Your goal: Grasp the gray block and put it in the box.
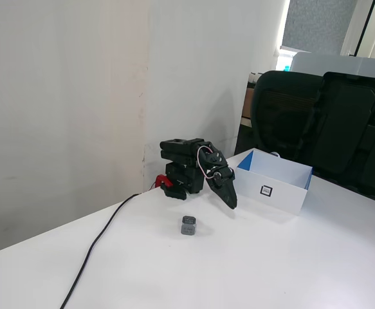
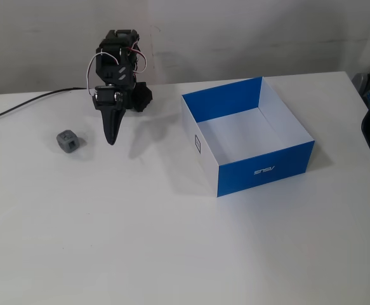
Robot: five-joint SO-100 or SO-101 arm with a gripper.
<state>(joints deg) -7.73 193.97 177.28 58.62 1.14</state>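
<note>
The small gray block (image 1: 188,225) (image 2: 68,141) rests on the white table, apart from everything. My black gripper (image 1: 231,204) (image 2: 111,140) is folded down near the arm's base, its tip pointing at the table. Its fingers are shut with nothing between them. In a fixed view (image 2: 111,140) the tip hovers a short way to the right of the block. The box (image 1: 274,189) (image 2: 248,145) stands open further right, white and blue, holding nothing, with a small square tag (image 2: 197,145) on its side.
A black cable (image 1: 97,244) (image 2: 26,101) runs from the arm's base (image 1: 181,168) across the table. A wall lies behind the arm. Black office chairs (image 1: 322,122) stand past the table's far edge.
</note>
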